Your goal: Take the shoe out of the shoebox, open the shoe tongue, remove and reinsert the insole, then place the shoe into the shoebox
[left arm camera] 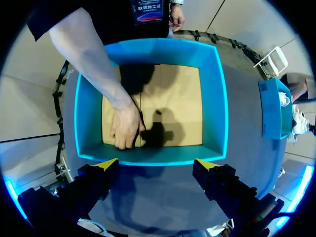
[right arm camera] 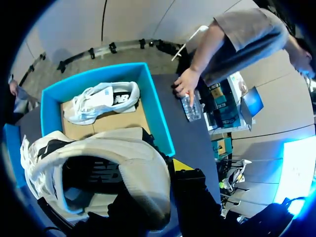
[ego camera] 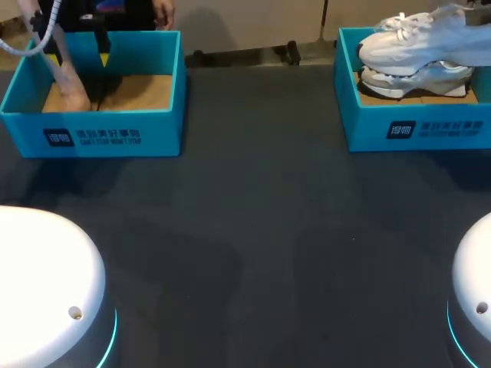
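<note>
A white shoe (ego camera: pixel 418 42) hangs above the right blue shoebox (ego camera: pixel 414 126), tilted, over a second white shoe (ego camera: pixel 414 80) lying inside. In the right wrist view my right gripper (right arm camera: pixel 168 170) is shut on the held shoe (right arm camera: pixel 113 153) at its heel collar; one yellow tip shows, the other is hidden by the shoe. The second shoe (right arm camera: pixel 101 101) lies on the box's cardboard floor. My left gripper (left arm camera: pixel 157 164) stands open above the near wall of the left shoebox (left arm camera: pixel 148 155), holding nothing.
A person's hand (left arm camera: pixel 126 128) presses on the cardboard floor of the left shoebox (ego camera: pixel 100 134). Another person's hand (right arm camera: pixel 185 86) is by a water bottle (right arm camera: pixel 192 106) beyond the right box. White arm bases (ego camera: pixel 46 284) fill the near corners.
</note>
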Motion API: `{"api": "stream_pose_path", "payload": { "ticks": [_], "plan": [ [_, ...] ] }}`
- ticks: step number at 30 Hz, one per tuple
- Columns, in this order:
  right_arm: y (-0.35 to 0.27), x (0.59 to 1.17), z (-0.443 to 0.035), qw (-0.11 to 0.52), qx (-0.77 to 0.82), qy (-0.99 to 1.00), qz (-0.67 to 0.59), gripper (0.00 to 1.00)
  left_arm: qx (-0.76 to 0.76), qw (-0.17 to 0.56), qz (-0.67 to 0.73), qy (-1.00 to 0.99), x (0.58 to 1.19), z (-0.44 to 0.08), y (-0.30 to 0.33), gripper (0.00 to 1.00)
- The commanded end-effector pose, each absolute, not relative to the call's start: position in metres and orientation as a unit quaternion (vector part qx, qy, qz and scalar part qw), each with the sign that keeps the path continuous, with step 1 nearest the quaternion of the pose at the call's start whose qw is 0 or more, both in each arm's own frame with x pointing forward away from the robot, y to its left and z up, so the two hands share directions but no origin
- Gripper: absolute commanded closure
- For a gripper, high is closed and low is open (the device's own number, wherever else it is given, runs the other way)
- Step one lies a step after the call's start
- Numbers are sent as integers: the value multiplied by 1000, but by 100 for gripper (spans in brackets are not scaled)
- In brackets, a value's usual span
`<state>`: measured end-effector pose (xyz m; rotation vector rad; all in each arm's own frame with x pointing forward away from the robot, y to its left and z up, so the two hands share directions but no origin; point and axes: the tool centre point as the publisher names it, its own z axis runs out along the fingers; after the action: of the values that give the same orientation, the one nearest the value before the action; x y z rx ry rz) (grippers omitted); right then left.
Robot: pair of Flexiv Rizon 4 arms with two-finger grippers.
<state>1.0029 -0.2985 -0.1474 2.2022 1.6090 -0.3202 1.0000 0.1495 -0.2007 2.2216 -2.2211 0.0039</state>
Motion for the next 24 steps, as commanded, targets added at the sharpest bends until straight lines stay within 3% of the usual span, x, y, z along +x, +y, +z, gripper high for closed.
{"api": "stream_pose_path", "payload": {
  "ticks": [1,8,24],
  "plan": [
    [-300,1000,-146,197,786,575,-111,100,707,0,1,-707,1000,-200,150,0],
    [-290,992,-146,192,784,581,-99,100,707,0,1,-707,1000,-200,150,0],
    [-189,889,-147,160,794,582,-65,100,707,0,1,-707,1000,-200,150,0]
  ]
}}
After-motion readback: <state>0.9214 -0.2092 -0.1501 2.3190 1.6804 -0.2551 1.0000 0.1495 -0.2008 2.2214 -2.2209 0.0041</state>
